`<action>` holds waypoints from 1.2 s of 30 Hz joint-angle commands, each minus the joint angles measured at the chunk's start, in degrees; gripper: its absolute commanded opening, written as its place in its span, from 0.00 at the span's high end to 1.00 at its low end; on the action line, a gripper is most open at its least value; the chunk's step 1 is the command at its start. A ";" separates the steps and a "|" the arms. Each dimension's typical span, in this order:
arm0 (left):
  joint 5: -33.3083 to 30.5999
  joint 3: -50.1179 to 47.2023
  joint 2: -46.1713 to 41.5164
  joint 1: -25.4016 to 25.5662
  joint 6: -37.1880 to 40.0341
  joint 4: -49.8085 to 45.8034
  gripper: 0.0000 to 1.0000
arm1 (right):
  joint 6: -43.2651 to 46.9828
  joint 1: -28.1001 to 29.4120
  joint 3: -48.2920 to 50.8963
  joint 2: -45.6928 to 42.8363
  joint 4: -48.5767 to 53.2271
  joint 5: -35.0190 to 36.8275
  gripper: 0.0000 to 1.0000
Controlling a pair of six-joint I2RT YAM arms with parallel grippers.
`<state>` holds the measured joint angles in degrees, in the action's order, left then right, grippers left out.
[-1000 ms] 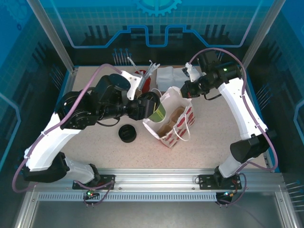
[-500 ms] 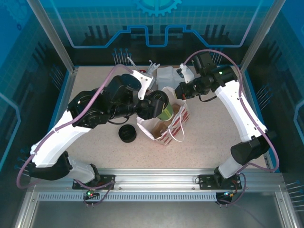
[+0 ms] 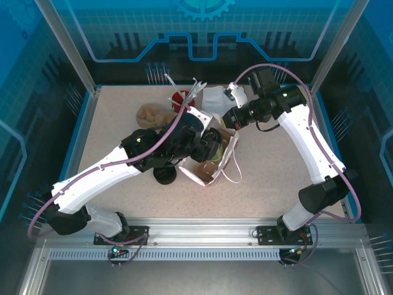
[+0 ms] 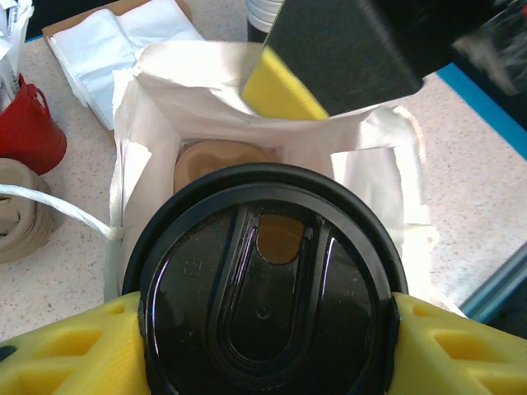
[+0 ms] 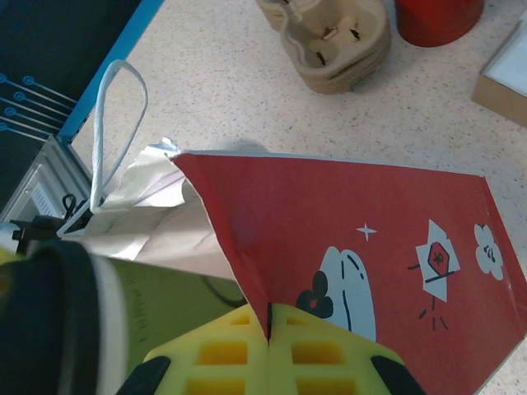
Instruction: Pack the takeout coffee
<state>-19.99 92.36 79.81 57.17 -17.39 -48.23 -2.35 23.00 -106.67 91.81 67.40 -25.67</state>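
Observation:
The takeout coffee (image 4: 263, 304), a paper cup with a round black lid and an olive-green side (image 5: 165, 304), sits between the yellow fingers (image 4: 74, 354) of my left gripper (image 4: 263, 329), which is shut on it. In the top view that gripper (image 3: 209, 147) holds the cup at the open mouth of the red-and-white paper bag (image 3: 216, 165). How deep the cup sits I cannot tell. My right gripper (image 3: 232, 118) is shut on the bag's far rim, and its fingers (image 5: 268, 337) pinch the red wall (image 5: 370, 239). A brown cardboard piece (image 4: 222, 156) lies in the bag's bottom.
A loose black lid (image 3: 164, 174) lies on the table left of the bag. A stack of brown cup carriers (image 3: 150, 115), a red pot (image 3: 180, 98) of utensils and a box of napkins (image 3: 215, 97) stand at the back. The bag's white handle (image 5: 115, 123) loops outward.
My left arm has moved down and slightly right, lowering the cup from over the bag into its mouth. The right gripper kept its pinch on the rim and shifted slightly left with the bag.

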 commanded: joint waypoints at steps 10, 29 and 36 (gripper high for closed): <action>-5.22 -10.64 -1.05 0.19 2.50 16.77 0.39 | 2.66 0.70 0.24 0.47 -1.76 -5.32 1.00; -8.31 -19.52 1.48 0.05 0.86 25.90 0.39 | 4.98 -0.16 1.14 2.74 -3.49 -9.15 1.00; -11.31 -21.38 2.97 0.05 1.25 29.23 0.38 | 6.88 -0.36 1.64 3.17 -4.30 -12.11 1.00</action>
<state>-28.36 71.44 82.19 57.17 -16.16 -22.55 2.59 22.83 -105.67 94.15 63.83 -34.39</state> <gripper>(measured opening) 0.629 0.040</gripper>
